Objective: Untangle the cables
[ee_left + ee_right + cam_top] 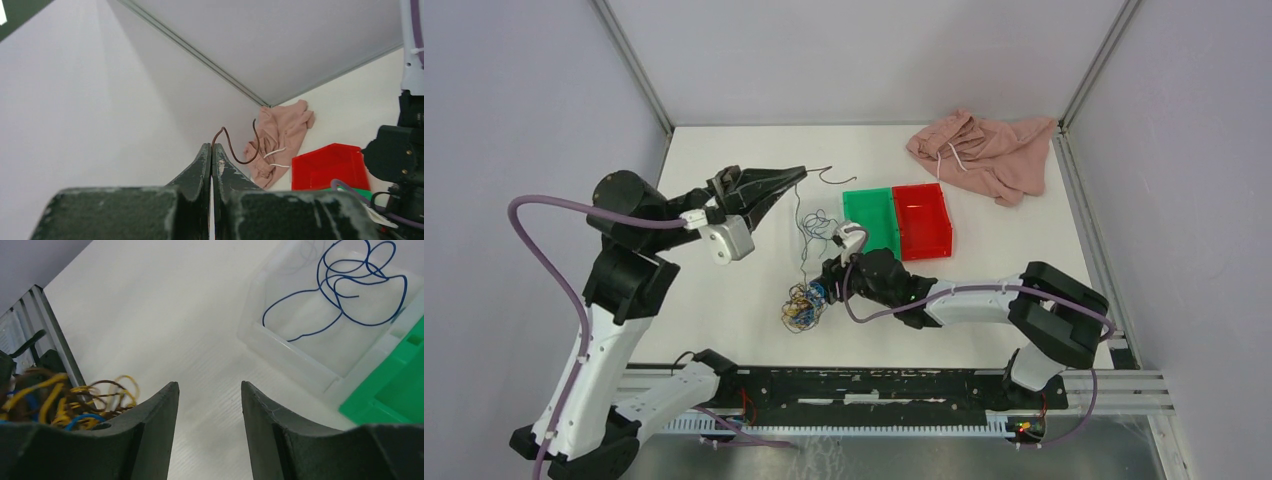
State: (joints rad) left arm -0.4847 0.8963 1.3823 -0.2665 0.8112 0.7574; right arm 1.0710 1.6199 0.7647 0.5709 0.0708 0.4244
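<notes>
The cables hang as a tangled clump [803,306] of yellow, blue and dark red wires above the white table. In the right wrist view the clump [65,400] sits just left of the left finger. My right gripper [207,385] is open beside it, with only bare table between its fingers; from above it [827,288] is at the clump's right edge. My left gripper [212,146] is raised and shut on a dark red cable [235,150], whose free end curls past the tips [828,178]. A thin strand [798,215] hangs from it toward the clump. One blue cable [345,285] lies in a clear bin.
The clear bin [816,243] stands just beyond the right gripper, with a green bin [872,222] and a red bin [924,220] to its right. A pink cloth [984,150] with a white drawstring lies at the back right corner. Walls enclose the table.
</notes>
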